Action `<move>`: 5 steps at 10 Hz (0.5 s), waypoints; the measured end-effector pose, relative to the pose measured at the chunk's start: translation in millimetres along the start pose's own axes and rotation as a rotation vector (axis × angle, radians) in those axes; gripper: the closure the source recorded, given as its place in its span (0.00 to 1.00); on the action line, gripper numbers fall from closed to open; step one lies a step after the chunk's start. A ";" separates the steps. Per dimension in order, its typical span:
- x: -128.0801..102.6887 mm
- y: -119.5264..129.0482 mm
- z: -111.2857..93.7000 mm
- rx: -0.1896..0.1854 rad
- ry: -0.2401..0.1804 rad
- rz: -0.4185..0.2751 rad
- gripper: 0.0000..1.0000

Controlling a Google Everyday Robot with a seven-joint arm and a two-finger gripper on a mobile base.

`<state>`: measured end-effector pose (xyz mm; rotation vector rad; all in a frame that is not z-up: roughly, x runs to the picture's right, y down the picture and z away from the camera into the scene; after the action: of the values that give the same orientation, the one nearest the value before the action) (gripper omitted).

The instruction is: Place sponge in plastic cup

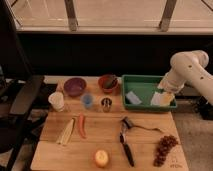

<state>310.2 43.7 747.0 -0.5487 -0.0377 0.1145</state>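
A light blue sponge point(133, 97) lies flat in the left half of the green tray point(145, 80) at the back right of the wooden table. My gripper point(162, 98) hangs from the white arm point(187, 72) over the right end of the tray, a short way right of the sponge. A small blue plastic cup point(87, 100) stands upright near the table's middle left, and a white cup point(56, 101) stands further left. Both cups are far left of the gripper.
A purple bowl point(74, 86) and a red bowl point(108, 81) sit at the back. A metal cup point(106, 104), carrot point(81, 126), corn point(66, 131), orange fruit point(101, 158), black-handled tool point(126, 142) and grapes point(164, 149) lie on the table. A black chair point(20, 95) stands at the left.
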 end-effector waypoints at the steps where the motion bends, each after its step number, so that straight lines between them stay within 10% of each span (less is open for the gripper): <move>1: 0.1 0.0 0.0 0.000 0.000 0.000 0.36; 5: -3.9 -5.3 -3.0 0.005 0.005 0.032 0.36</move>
<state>307.1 37.2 747.2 -0.5450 -0.0241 0.1447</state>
